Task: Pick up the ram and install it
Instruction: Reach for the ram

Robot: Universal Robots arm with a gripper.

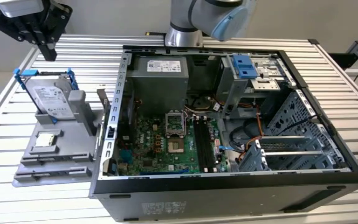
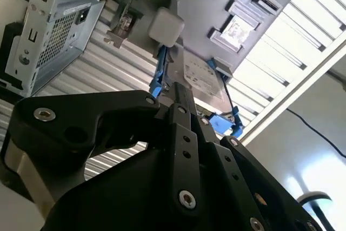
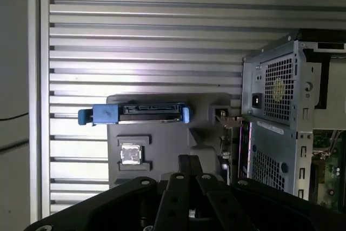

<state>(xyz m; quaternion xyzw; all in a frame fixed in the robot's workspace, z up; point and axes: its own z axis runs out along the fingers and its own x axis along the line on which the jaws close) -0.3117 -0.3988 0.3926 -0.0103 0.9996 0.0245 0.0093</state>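
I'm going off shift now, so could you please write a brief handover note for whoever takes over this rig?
Hand: shut, empty, high above the table by the grey tray.
Ram: seemingly the thin stick in the low holders at the front of the tray; not gripped.
Memory slots: look empty.
Done: nothing visible. Left: picking up and installing the ram.

Your hand and arm are cut off by the exterior view's top edge. In the second wrist view, fingers hide part of the hard drive. The ram sits edge-on, chips too small to tell.
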